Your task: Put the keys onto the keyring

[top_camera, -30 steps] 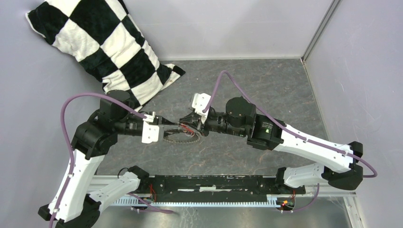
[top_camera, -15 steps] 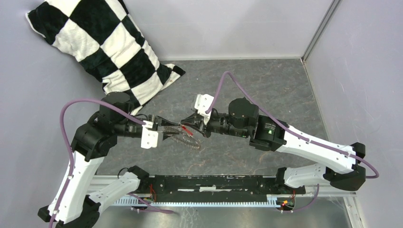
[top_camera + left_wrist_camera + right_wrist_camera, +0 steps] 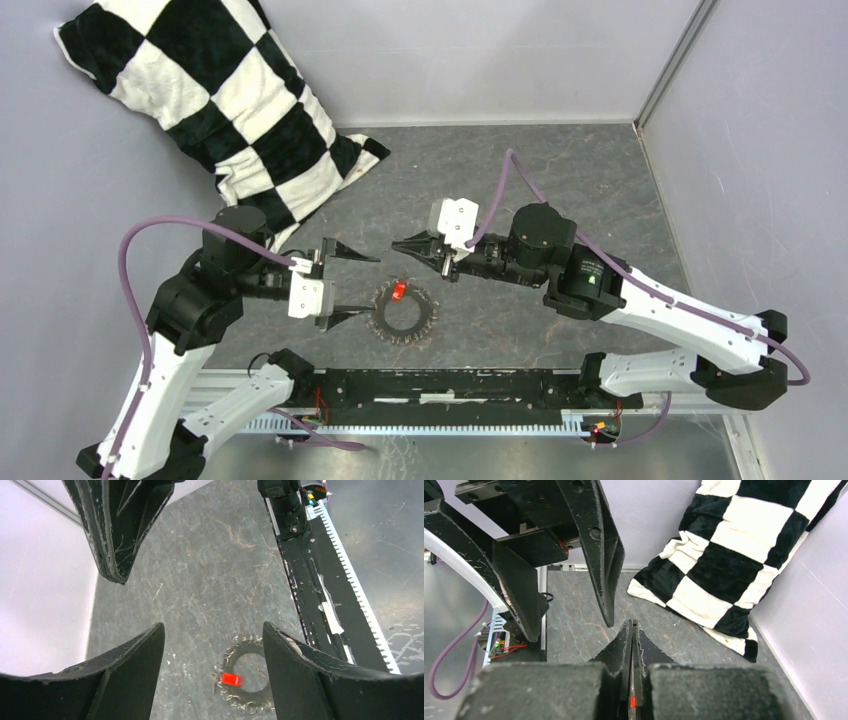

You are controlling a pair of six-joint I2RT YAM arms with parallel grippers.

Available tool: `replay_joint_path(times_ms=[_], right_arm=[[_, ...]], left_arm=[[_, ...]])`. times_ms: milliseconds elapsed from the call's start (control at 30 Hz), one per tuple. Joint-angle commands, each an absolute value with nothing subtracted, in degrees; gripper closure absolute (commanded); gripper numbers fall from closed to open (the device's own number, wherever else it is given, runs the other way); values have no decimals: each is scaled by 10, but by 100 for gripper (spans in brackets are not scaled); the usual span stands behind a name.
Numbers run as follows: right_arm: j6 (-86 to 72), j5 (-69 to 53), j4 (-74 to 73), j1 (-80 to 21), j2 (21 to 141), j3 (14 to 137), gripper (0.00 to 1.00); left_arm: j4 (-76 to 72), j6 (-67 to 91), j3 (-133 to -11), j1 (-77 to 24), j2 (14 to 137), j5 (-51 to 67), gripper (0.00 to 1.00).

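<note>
Down on the grey table [image 3: 560,180], the keyring [image 3: 405,313] lies flat toward 6 o'clock from the table's middle. It is a dark ring fringed with small grey keys [image 3: 427,326] round a hollow centre. The red-headed key [image 3: 398,291] sits at about 11 o'clock on that ring, touching its rim. From the left wrist view its red head [image 3: 231,679] lies just inside the hollow at the ring's [image 3: 246,676] 9 o'clock edge. Whether it is threaded onto the ring cannot be told.

The left gripper [image 3: 377,285] hangs at roughly 10 o'clock of the keyring, apart from it. Its jaws are spread wide, with nothing between them, and the ring shows through the gap in its own camera. The right gripper [image 3: 400,245] points in from 3 o'clock, its tip near 12 o'clock of the keyring and clear of it. Its jaws are pressed together into a single thin point [image 3: 631,640]. A speck of red [image 3: 632,701] shows in the slit near their base; what it is cannot be told.

A checkered pillow [image 3: 215,100] leans in the corner at 10 o'clock, well apart from the ring. A black rail [image 3: 450,385] runs along the near edge at 6 o'clock.
</note>
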State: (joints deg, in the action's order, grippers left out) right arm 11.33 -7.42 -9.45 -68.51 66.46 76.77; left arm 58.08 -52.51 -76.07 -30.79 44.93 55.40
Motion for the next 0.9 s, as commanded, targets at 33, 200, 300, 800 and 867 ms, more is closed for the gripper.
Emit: replay_joint_path(times_ms=[33, 200, 300, 800, 867], right_arm=[[132, -60, -75, -684, 653, 746, 99], [110, -14, -75, -678, 665, 704, 54], [88, 17, -68, -657, 680, 654, 42], [-44, -59, 168, -499, 782, 363, 2], [-46, -78, 197, -499, 800, 356, 2]], left_arm=[[549, -437, -740, -309, 453, 526, 21], [520, -375, -717, -309, 462, 485, 21], [488, -333, -692, -309, 470, 425, 16], [426, -306, -642, -55, 730, 469, 3], [417, -296, -644, -54, 745, 467, 3]])
